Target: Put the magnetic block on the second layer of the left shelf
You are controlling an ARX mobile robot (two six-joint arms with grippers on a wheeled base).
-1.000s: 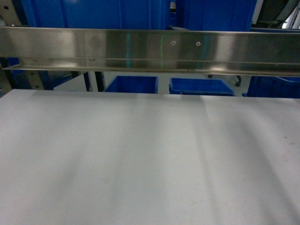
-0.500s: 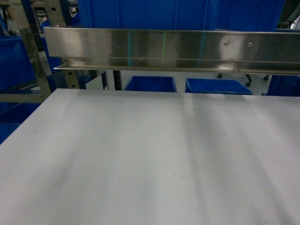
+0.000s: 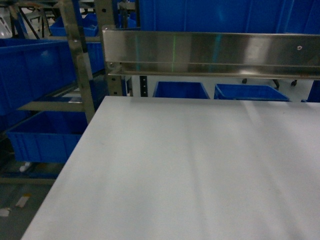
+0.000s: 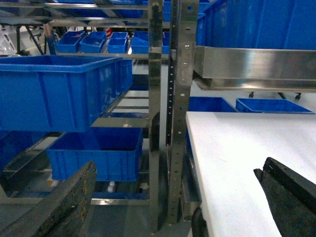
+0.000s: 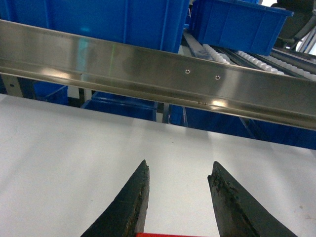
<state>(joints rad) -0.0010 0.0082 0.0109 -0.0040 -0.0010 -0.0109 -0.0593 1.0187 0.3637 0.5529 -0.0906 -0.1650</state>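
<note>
Red magnetic block shows only as a thin sliver at the base of the right gripper, between its two dark fingers; whether they clamp it, I cannot tell. Ahead of them lies the white tabletop under a steel beam. Left gripper is spread wide, holding nothing; beyond its left finger a large blue tub sits on the left shelf second layer.
</note>
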